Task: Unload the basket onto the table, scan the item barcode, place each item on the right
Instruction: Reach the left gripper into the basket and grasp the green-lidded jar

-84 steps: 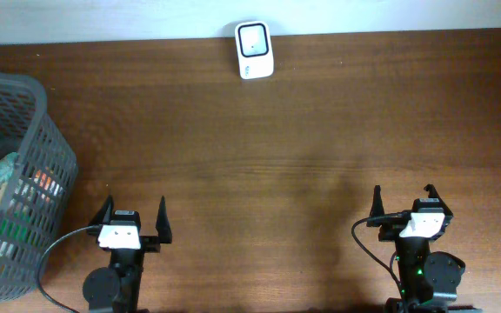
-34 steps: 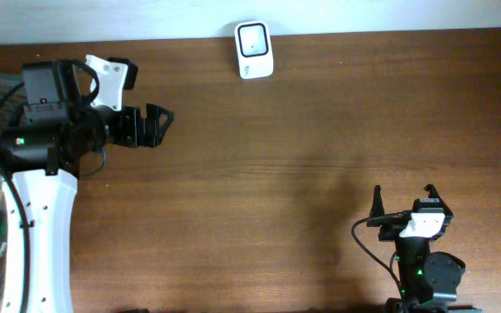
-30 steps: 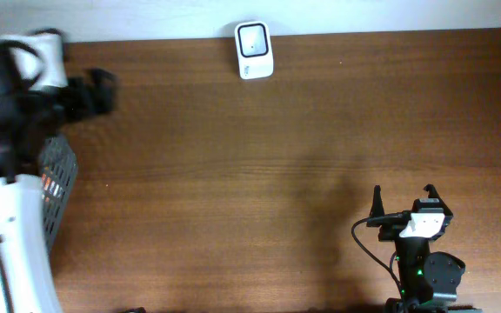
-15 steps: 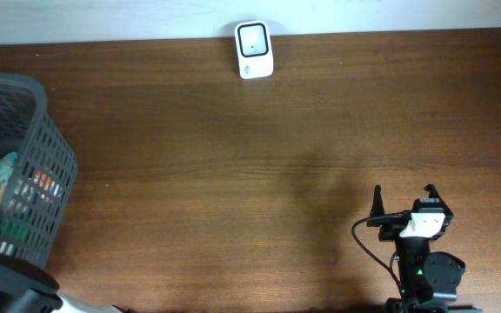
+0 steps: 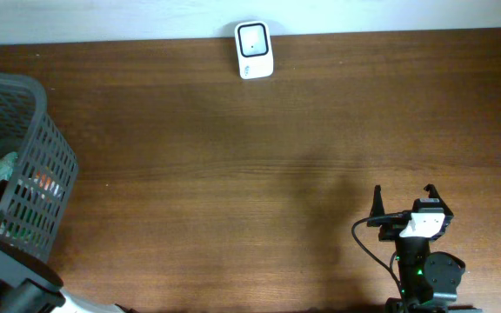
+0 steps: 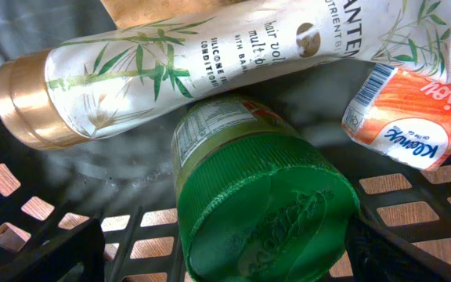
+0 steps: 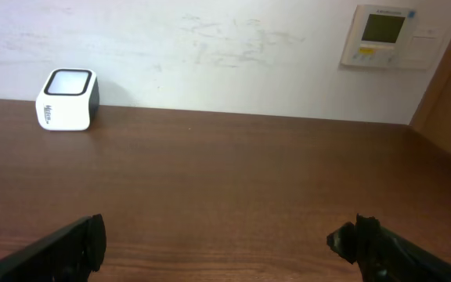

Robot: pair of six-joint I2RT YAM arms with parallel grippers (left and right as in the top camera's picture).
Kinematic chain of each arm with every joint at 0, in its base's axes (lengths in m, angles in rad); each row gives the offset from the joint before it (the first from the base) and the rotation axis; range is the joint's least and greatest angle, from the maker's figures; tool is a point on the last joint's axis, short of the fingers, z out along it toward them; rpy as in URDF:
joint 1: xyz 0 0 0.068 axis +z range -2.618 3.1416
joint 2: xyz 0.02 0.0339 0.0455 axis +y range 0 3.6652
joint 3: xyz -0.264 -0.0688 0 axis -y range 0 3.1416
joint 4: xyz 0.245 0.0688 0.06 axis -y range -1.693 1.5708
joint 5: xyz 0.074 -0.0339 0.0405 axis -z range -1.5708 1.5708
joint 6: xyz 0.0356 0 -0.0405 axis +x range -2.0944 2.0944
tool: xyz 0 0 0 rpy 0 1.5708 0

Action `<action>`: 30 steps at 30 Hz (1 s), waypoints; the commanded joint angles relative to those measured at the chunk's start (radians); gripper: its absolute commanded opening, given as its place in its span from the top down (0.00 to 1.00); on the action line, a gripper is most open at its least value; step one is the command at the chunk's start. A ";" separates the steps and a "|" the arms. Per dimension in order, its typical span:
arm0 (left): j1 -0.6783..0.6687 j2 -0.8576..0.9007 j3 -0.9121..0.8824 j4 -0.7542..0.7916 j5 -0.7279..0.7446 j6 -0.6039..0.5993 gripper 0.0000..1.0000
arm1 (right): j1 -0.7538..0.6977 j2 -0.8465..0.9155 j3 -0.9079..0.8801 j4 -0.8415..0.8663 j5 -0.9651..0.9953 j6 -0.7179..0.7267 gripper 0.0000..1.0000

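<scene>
Overhead, the left pincer is hidden inside the basket (image 5: 33, 165) at the left edge of the surface (image 5: 233, 174); the frame cuts the basket off.

In the wrist view the left pincer (image 6: 225, 244) stands spread over a green-lidded jar (image 6: 261, 211). The jar lies tilted with its lid toward the camera.

Above it lies a tube (image 6: 178, 66), long axis left to right, gold cap at left, other end cut off. An orange packet (image 6: 413, 110), partly cropped, shows a barcode (image 6: 373, 84).

The scanner (image 5: 254, 50) sits at the far edge. The right pincer (image 5: 403, 193) is spread and empty near the front right corner.

table (image 5: 233, 174): brown wood | wall (image 7: 210, 47): white | wall panel (image 7: 387, 35): 1, upper right
</scene>
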 commanded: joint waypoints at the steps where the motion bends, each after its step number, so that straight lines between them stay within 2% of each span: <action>1: -0.001 0.004 -0.048 0.013 -0.035 0.015 0.04 | 0.006 -0.007 -0.005 -0.004 0.001 0.009 0.02; 3: -0.001 0.004 -0.084 0.041 -0.039 0.015 0.21 | 0.006 -0.007 -0.005 -0.004 0.001 0.009 0.01; 4: -0.001 0.004 -0.084 0.042 -0.043 0.015 0.25 | 0.006 -0.007 -0.005 -0.004 0.001 0.009 0.02; 9: -0.001 0.003 -0.013 0.004 -0.044 0.015 0.27 | 0.006 -0.007 -0.005 -0.004 0.001 0.009 0.02; 10: -0.001 0.003 -0.003 -0.008 -0.036 0.015 0.26 | 0.006 -0.007 -0.005 -0.004 0.001 0.009 0.02; 11: -0.001 0.003 -0.003 -0.010 -0.033 0.015 0.20 | 0.006 -0.007 -0.005 -0.004 0.001 0.009 0.02; 14: -0.001 0.003 -0.010 -0.010 -0.043 0.017 0.18 | 0.006 -0.007 -0.005 -0.004 0.001 0.009 0.02; 15: 0.000 0.004 -0.028 -0.009 -0.054 0.019 0.09 | 0.006 -0.007 -0.005 -0.004 0.001 0.009 0.02; 18: 0.005 0.004 -0.086 0.038 -0.081 0.020 0.03 | 0.006 -0.007 -0.005 -0.004 0.001 0.009 0.02; 26: 0.003 0.004 -0.143 0.030 -0.086 0.034 0.01 | 0.006 -0.007 -0.005 -0.004 0.001 0.009 0.02; 30: 0.003 0.004 -0.235 0.120 -0.108 0.031 0.01 | 0.006 -0.007 -0.005 -0.004 0.001 0.009 0.02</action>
